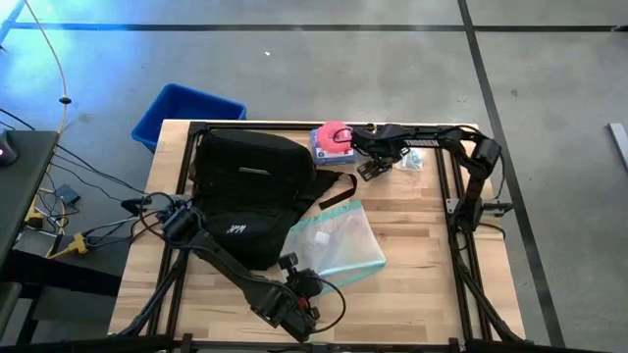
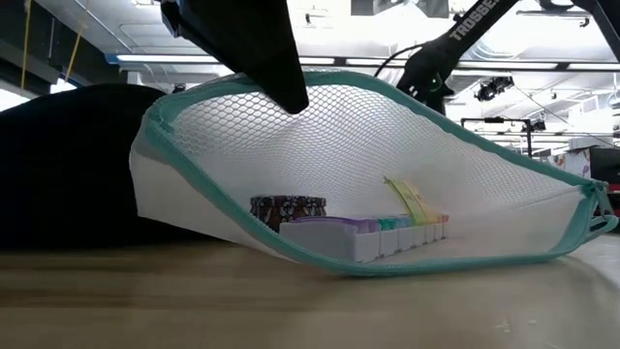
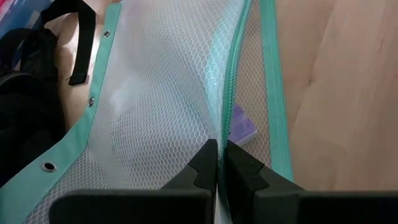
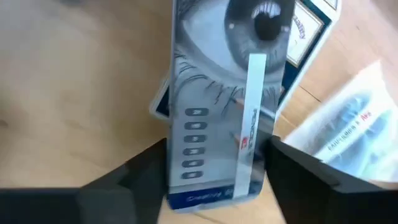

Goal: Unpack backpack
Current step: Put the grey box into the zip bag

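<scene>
Pale wooden tabletop (image 1: 412,294) on a grey concrete floor, blue plastic bin (image 1: 186,113) off its far-left corner. Large black fabric backpack (image 1: 250,191) toward the far-left edge. Left gripper (image 3: 217,171), fingers together, pinches the teal-trimmed white mesh pouch (image 1: 334,243) at centre. Right gripper (image 4: 214,180), at the far edge, fingers apart astride a flat eye-printed tin (image 4: 224,106).

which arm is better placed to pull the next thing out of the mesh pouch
Right. The left gripper is shut on the mesh pouch zipper edge, holding it open beside the backpack. The right gripper straddles a flat eye-print box at the table's far side.
</scene>
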